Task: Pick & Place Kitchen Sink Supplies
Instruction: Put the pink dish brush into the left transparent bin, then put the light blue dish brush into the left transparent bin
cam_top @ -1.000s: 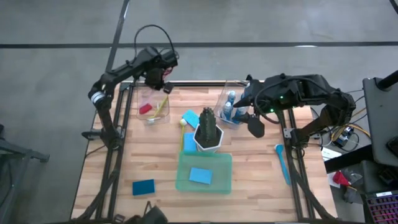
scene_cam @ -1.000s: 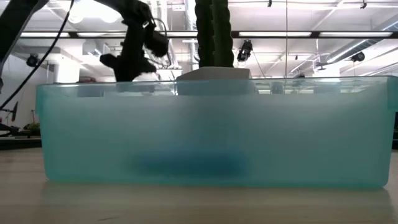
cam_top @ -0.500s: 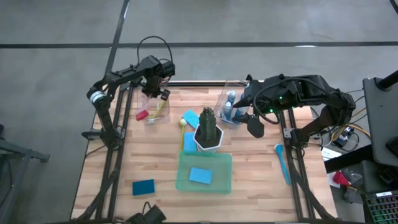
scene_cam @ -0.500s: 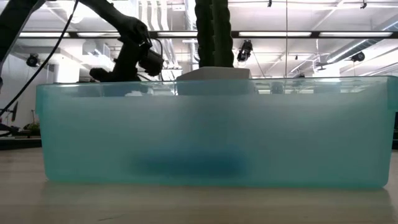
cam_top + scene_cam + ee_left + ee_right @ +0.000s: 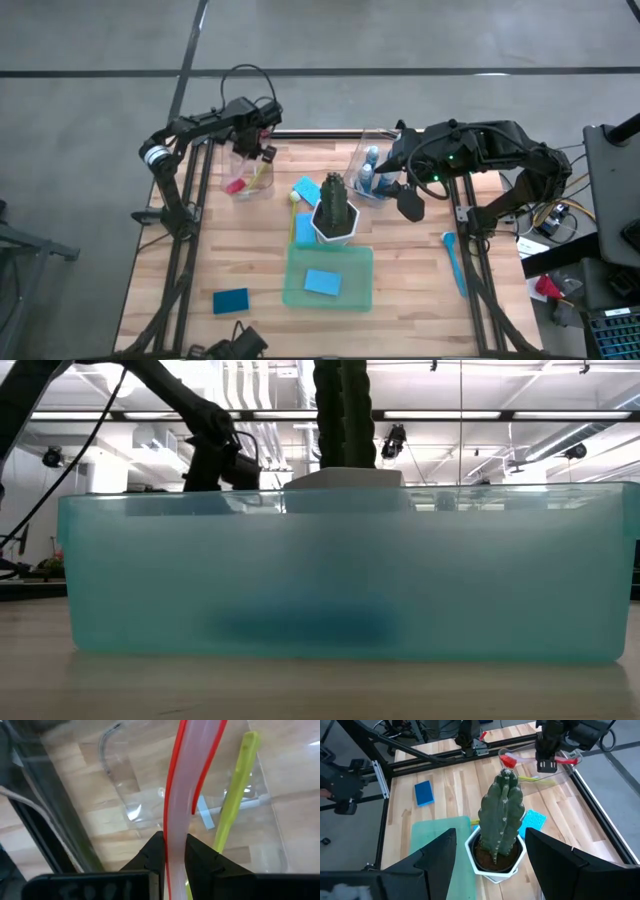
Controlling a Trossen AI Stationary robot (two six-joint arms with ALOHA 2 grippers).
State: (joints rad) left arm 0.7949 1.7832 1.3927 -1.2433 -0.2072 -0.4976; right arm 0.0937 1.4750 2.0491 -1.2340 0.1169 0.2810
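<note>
Red brush [image 5: 176,795]: I see the left gripper [image 5: 173,851] pinching its handle inside the clear bin [image 5: 248,172] (right gripper [image 5: 490,851] wide apart, empty).

The light wooden slatted table [image 5: 230,250] carries a dark green cactus in a white pot [image 5: 335,212] near its middle. Just in front of the pot sits a translucent green plastic tray [image 5: 296,290]; clear plastic bins [image 5: 243,178] stand behind it to either side. A flat blue rectangular sponge [image 5: 230,301] lies left of the tray, a blue long-handled brush [image 5: 455,262] right of it.

The left gripper [image 5: 174,851] sits inside a clear bin [image 5: 247,172], walls close around it and a yellow brush [image 5: 234,800] just beside. Ahead of the right gripper [image 5: 490,852] the potted cactus [image 5: 502,820] blocks passage; bare tabletop [image 5: 410,270] lies beyond.
</note>
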